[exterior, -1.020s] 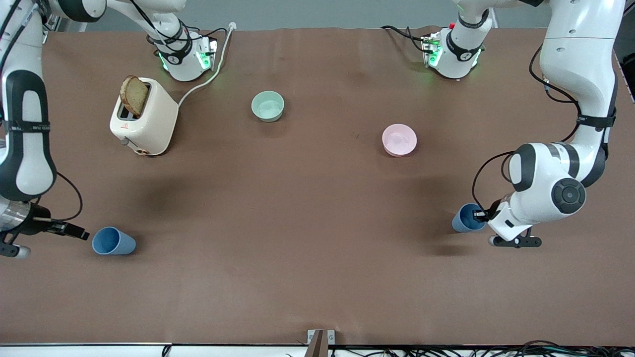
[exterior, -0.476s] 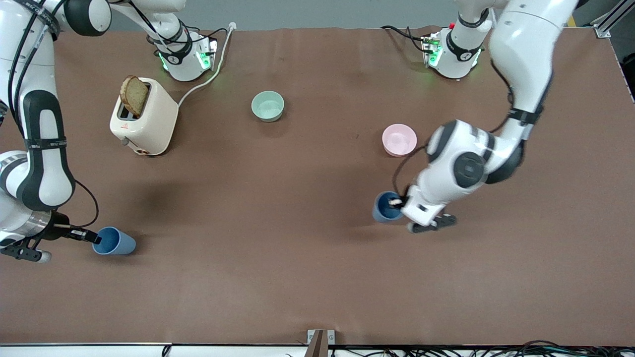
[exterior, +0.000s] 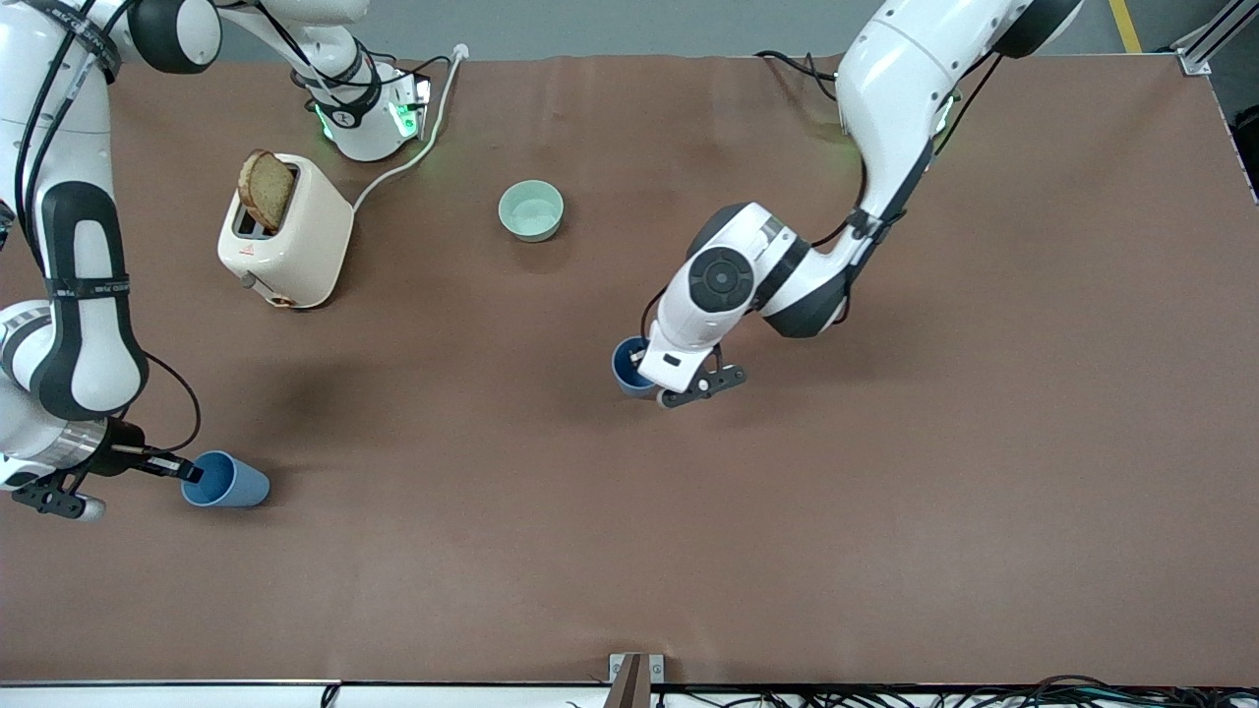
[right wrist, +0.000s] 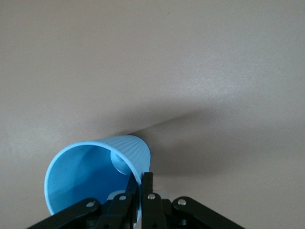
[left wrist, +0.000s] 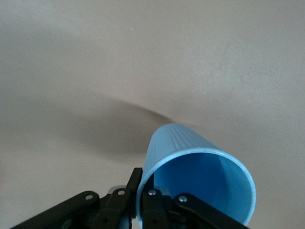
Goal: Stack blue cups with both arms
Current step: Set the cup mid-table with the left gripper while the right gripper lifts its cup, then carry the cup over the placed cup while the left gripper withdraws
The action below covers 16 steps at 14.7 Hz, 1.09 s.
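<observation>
Two blue cups are in view. My left gripper (exterior: 644, 368) is shut on the rim of one blue cup (exterior: 627, 367) and holds it low over the middle of the table. In the left wrist view the fingers (left wrist: 141, 179) pinch that cup's wall (left wrist: 181, 140), one inside and one outside. My right gripper (exterior: 190, 474) is shut on the rim of the other blue cup (exterior: 228, 482), which is near the front camera at the right arm's end. The right wrist view shows its jaws (right wrist: 143, 180) pinching that cup's wall (right wrist: 128, 145).
A cream toaster (exterior: 295, 241) holding a slice of bread (exterior: 266, 189) stands near the right arm's base, with its white cable (exterior: 413, 147). A pale green bowl (exterior: 531, 209) sits farther from the camera than the held cup. The left arm covers the pink bowl.
The left arm has swung from its end of the table toward the middle, carrying its blue cup. The right gripper has moved up to its cup and closed on the rim.
</observation>
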Tool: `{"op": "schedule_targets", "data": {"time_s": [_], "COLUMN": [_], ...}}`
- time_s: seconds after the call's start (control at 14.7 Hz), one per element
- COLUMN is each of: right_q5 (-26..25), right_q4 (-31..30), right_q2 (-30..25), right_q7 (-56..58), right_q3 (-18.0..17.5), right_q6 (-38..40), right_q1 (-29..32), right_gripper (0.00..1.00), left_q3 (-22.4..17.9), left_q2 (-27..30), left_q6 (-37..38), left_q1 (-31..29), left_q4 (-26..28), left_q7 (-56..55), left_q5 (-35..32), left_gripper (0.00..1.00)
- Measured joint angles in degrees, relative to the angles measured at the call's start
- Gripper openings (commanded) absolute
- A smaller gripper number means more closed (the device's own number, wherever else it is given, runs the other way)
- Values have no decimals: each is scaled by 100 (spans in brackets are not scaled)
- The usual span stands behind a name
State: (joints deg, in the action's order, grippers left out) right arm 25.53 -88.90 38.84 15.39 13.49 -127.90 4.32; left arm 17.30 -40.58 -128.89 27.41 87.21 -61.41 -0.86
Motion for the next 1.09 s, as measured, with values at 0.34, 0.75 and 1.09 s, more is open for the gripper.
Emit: {"op": "schedule_targets", "data": {"time_s": [0.34, 0.75, 1.09], "right_q5": [-213, -1617, -2411], "right_q4": [194, 169, -26], "right_q2": [-890, -2160, -2391], "right_q7": [-307, -3133, -5512], "right_q3": [-29, -1638, -3460], "right_q6": [994, 1969, 1981], "right_q1": [-185, -347, -435], "right_gripper": [2, 1, 0], "left_q3": [-64, -307, -423], "left_q2": [-201, 449, 1839], "left_q6": [-103, 252, 1586], "left_q1": [100, -116, -1232], "left_q4": [-103, -513, -570], "left_q7": [-123, -113, 1025], "left_q5": [-20, -112, -142], "left_gripper": [100, 100, 100]}}
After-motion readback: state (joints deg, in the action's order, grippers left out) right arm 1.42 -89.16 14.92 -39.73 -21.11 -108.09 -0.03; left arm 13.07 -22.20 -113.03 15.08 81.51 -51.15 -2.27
